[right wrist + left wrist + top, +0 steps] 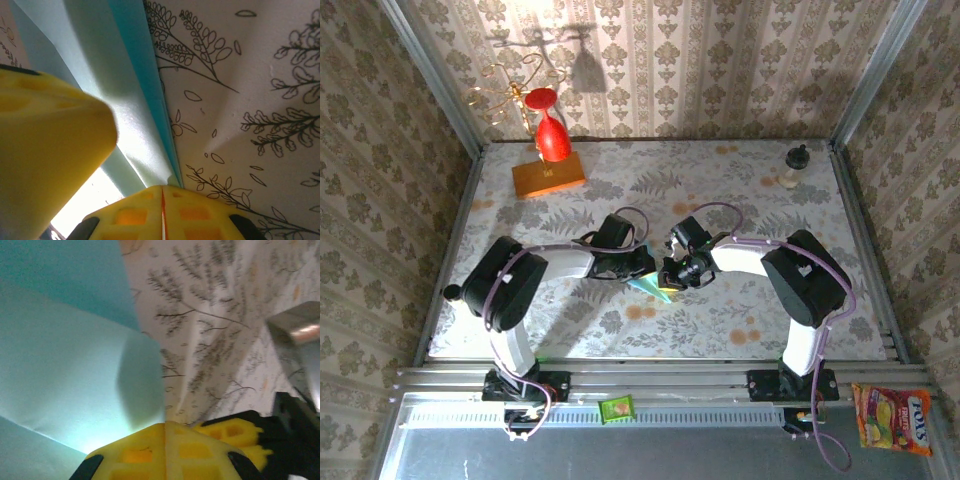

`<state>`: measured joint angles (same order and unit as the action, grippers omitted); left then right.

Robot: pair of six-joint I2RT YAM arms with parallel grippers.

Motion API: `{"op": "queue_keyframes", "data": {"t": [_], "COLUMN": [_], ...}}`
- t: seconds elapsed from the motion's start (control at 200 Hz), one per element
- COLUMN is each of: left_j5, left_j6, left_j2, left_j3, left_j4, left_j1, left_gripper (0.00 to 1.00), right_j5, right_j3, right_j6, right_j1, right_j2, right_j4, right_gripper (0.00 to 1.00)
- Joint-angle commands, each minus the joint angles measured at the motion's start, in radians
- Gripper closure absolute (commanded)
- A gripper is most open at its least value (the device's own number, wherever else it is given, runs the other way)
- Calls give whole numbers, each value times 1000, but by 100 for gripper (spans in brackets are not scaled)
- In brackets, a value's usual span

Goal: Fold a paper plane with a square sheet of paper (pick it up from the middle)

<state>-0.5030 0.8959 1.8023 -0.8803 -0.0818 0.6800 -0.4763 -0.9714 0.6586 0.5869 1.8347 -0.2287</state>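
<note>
- From above you see only a pointed light-blue corner of the paper plane (655, 287), at the centre of the table (740, 320). The left tool (642, 270) and right tool (670, 275) cover the rest.
- The left wrist view cuts the paper off at its top and left edges. In the right wrist view, a blurred yellow mass at the left hides part of it.
- Count one paper plane, two tools, one orange block (549, 175), one red glass (552, 135), one small bottle (794, 166) and one green packet (617, 408).
- The left tool's fingers are pressed together and the right tool's are slightly open at the paper. You cannot tell whether paper is pinched between them.
- The paper lies in overlapping folded layers with sharp creases.
</note>
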Motion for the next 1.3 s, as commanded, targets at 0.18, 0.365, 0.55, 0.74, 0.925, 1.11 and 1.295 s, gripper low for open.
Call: {"op": "queue_keyframes", "data": {"t": [0.18, 0.365, 0.55, 0.74, 0.925, 1.11, 1.295], "left_j5": [30, 61, 62, 61, 28, 10, -24], "left_j6": [-19, -24, -37, -60, -81, -113, -140], "left_j2": [46, 47, 63, 60, 67, 96, 124], "left_j3": [4, 19, 19, 14, 15, 0, 1], "left_j4": [5, 16, -4, -18, -73, -85, -107], "left_j1": [3, -25, -59, -107, -155, -210, -311], "left_gripper": [92, 92, 91, 91, 90, 90, 90], "right_j5": [78, 129, 163, 177, 188, 192, 196], "right_j3": [37, 42, 78, 102, 107, 109, 112], "right_j6": [-10, -40, -68, -80, -83, -82, -77], "right_j1": [-2, -2, -14, -22, -24, -25, -30], "right_j2": [71, 91, 116, 123, 127, 130, 134], "right_j4": [-73, -124, -137, -145, -148, -146, -147], "right_gripper": [89, 89, 89, 89, 89, 89, 89]}}
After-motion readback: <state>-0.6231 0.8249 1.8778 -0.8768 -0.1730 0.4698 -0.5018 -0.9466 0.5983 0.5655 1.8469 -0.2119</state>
